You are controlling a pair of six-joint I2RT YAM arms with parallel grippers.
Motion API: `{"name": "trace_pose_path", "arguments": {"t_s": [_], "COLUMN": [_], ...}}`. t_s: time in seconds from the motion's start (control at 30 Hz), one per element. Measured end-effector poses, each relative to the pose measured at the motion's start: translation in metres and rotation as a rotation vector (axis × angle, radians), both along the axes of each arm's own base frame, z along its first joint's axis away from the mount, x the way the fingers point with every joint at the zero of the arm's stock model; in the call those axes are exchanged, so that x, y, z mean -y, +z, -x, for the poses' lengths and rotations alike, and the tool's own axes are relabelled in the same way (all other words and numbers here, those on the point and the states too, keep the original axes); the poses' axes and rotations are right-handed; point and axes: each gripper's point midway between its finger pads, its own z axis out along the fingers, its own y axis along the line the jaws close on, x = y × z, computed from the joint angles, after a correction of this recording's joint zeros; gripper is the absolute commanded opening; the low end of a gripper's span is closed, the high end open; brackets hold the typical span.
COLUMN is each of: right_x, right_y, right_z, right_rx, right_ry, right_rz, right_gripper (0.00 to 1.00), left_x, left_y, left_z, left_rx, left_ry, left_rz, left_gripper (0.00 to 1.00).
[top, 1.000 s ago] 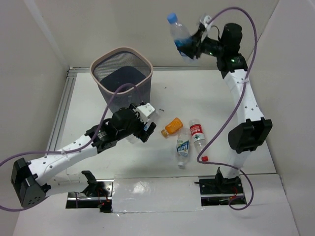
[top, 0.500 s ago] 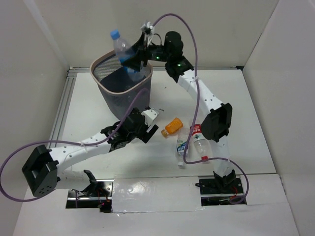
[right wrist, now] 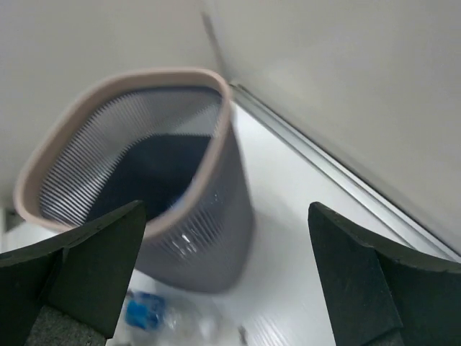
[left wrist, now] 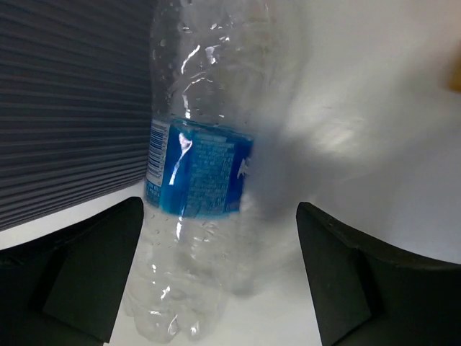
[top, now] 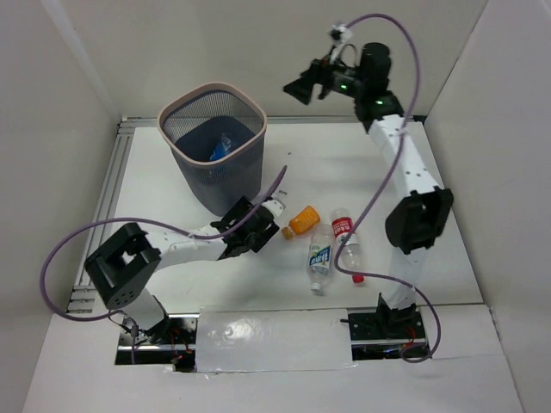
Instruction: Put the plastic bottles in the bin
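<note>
My left claw point(left wrist: 220, 241) spread wide, nothing gripped, straddling clear crinkly plastic bottle point(left wrist: 205, 173) w/ blue label on tabletop point(top: 155, 198), just beside dark grey wire-mesh bin point(top: 211, 85). Prob. empty: light, squashy, slick, so I'd pinch mid-label. Right claw point(top: 301, 86) released, empty, high by far edge.

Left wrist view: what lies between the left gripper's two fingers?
A clear plastic bottle with a blue label sits between the left gripper's open fingers, per the left wrist view.
</note>
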Motion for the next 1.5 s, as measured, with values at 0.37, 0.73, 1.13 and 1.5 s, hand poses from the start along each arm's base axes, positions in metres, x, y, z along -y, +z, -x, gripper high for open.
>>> {"name": "trace_pose_path", "arguments": {"t_s": [0.37,0.73,1.13,1.5], "right_x": [0.112,0.195,0.185,0.184], "right_y": [-0.085,-0.212,-0.306,-0.328], "right_z": [0.121,0.184,0.226,0.233], "right_rx": [-0.04,-0.271,-0.661,-0.789], "right_ry": [-0.046,-0.093,-0.086,-0.188], "right_rz": [0.281,0.502,0.617,0.694], "right_gripper": [0.51,0.94,0.99,0.99], "left_x": [0.009,0.085,-0.015,-0.101], "left_y": [-0.025,0.167,0.369,0.276], "left_z": [-0.014,0.014,-0.084,-0.159], "left_rx": [0.038,0.206,0.77,0.741], "left_ry": [0.069,-0.118,0.292,0.648], "left_rz": [-0.115,0.329,0.69,0.479], "left_gripper": [0.28,0.23,0.37,0.97]}}
